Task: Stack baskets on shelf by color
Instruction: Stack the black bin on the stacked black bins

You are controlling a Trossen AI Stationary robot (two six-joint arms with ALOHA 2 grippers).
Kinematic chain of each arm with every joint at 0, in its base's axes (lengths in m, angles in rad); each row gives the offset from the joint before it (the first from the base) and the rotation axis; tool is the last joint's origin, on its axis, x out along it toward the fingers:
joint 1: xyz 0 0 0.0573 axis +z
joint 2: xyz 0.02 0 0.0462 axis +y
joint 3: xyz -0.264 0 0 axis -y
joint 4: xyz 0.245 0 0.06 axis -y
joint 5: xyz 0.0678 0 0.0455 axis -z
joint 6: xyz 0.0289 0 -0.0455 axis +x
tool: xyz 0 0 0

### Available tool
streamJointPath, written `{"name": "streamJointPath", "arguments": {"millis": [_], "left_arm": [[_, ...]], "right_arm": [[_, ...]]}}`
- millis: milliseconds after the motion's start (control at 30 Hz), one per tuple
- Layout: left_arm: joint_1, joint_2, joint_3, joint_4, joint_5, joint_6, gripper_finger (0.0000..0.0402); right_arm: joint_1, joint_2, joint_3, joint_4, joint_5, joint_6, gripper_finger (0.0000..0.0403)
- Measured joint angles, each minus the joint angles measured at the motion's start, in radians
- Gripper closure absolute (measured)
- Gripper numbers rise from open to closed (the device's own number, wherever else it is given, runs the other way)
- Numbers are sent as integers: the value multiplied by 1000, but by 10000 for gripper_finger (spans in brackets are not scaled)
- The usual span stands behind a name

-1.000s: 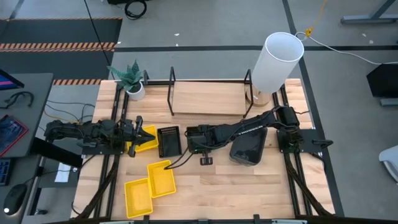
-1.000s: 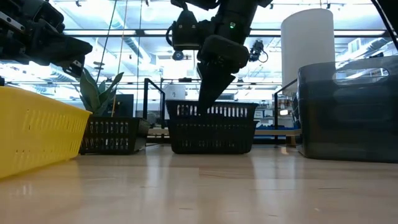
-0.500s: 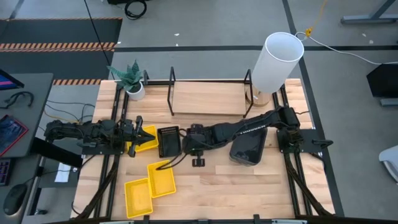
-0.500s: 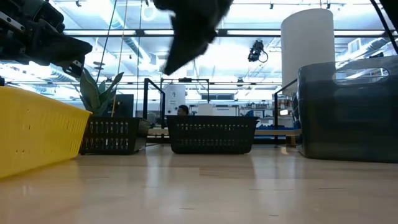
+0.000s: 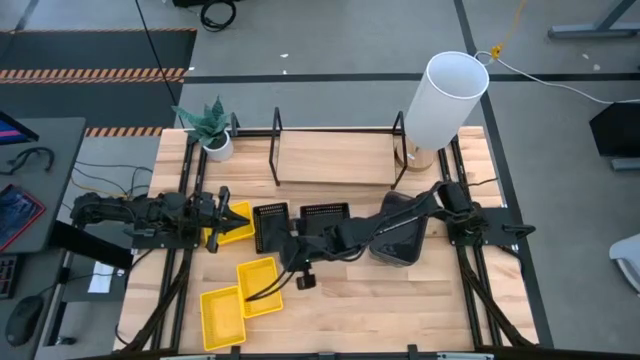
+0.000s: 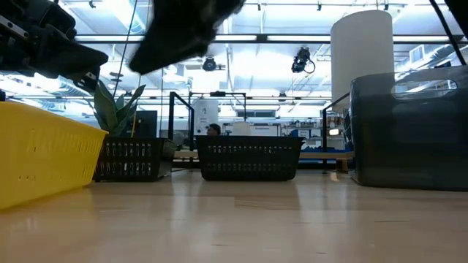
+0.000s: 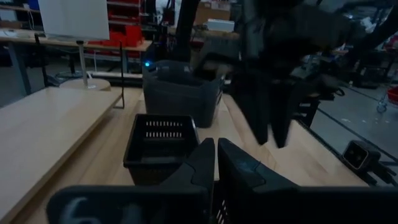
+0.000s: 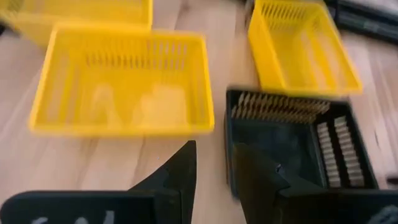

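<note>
My right gripper (image 5: 284,252) is open with a narrow gap (image 8: 214,165). It hovers over the table between a yellow basket (image 5: 260,286) (image 8: 121,81) and a black basket (image 5: 270,228) (image 8: 292,143). A second black basket (image 5: 323,214) (image 6: 248,157) rests on its base in front of the shelf (image 5: 335,160). My left gripper (image 5: 238,214) (image 7: 216,155) is shut and waits above another yellow basket (image 5: 230,228) near the left edge. A third yellow basket (image 5: 220,316) lies near the front edge. The dark grey baskets (image 5: 400,238) sit stacked under my right arm.
A white cylindrical lamp (image 5: 448,98) stands at the shelf's right end and a small potted plant (image 5: 212,128) at its left end. The shelf board shows bare wood between its black uprights. Bare tabletop (image 5: 380,300) lies toward the near right.
My right gripper has come away from the black basket in front of the shelf, risen, and swung toward the table's left and near edge, over the yellow baskets. That black basket stays where it was on the table.
</note>
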Motion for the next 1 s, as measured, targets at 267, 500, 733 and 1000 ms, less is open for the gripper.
{"name": "streamJointPath", "arguments": {"millis": [267,500,733,1000], "left_arm": [[0,29,0,-2,1,0,366],[0,28,0,4,0,0,372],[0,31,0,3,0,0,376],[2,46,0,2,-1,0,366]], "right_arm": [[-29,13,1,36,22,-87,267],[-57,68,1,67,-7,-126,246],[-69,152,0,82,-8,-167,236],[-75,178,2,77,-3,-194,253]]}}
